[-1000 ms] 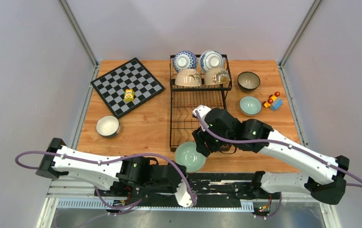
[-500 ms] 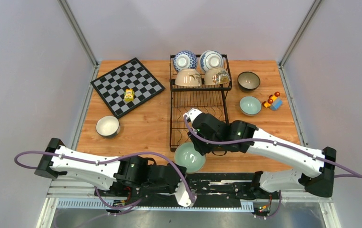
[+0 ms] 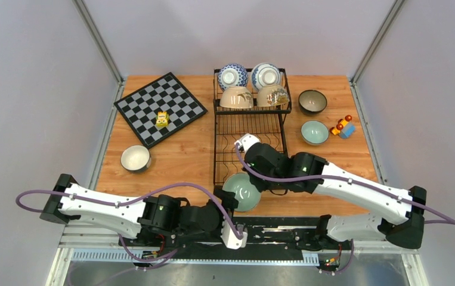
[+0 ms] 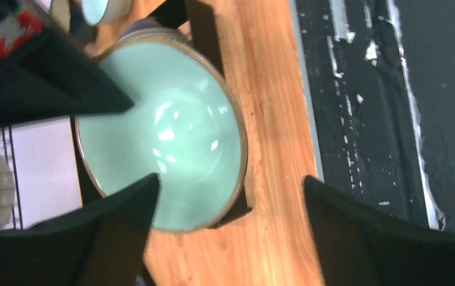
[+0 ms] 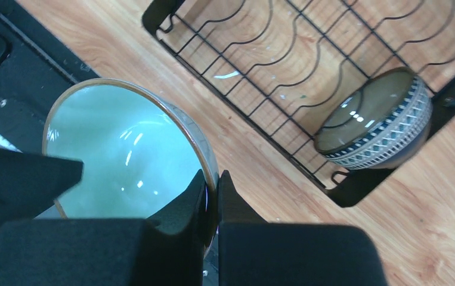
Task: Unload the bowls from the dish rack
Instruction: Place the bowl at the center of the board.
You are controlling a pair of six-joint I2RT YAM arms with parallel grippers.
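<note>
Pale walls close in a wooden table [image 3: 183, 158], with a black dish rack [image 3: 222, 128] standing in the middle of it. At the rack's near left corner the right gripper [image 5: 211, 182] is pinched tight on the rim of a pale green bowl [image 5: 123, 155], one finger inside and one outside. That bowl is tipped, its hollow facing up and toward the near side. Whether it touches the wood I cannot tell.

Just near of it, the left gripper [image 4: 231, 208] stands spread wide and holds nothing. One finger crosses the bowl's near rim in the left wrist view; the other is over bare wood.

A bowl with a crisscross band [image 5: 374, 122] lies tilted in the near right corner of the rack's lower tray. The raised basket at the far end carries two blue-and-white bowls [image 3: 232, 76] and two beige bowls [image 3: 236, 97].

Right of the rack, on the table, sit a dark bowl [image 3: 312, 101] and a small teal bowl [image 3: 314, 131], with a toy [image 3: 343, 127] beside them. On the left are a white-lined bowl [image 3: 135, 158] and a chessboard [image 3: 160, 108].
</note>
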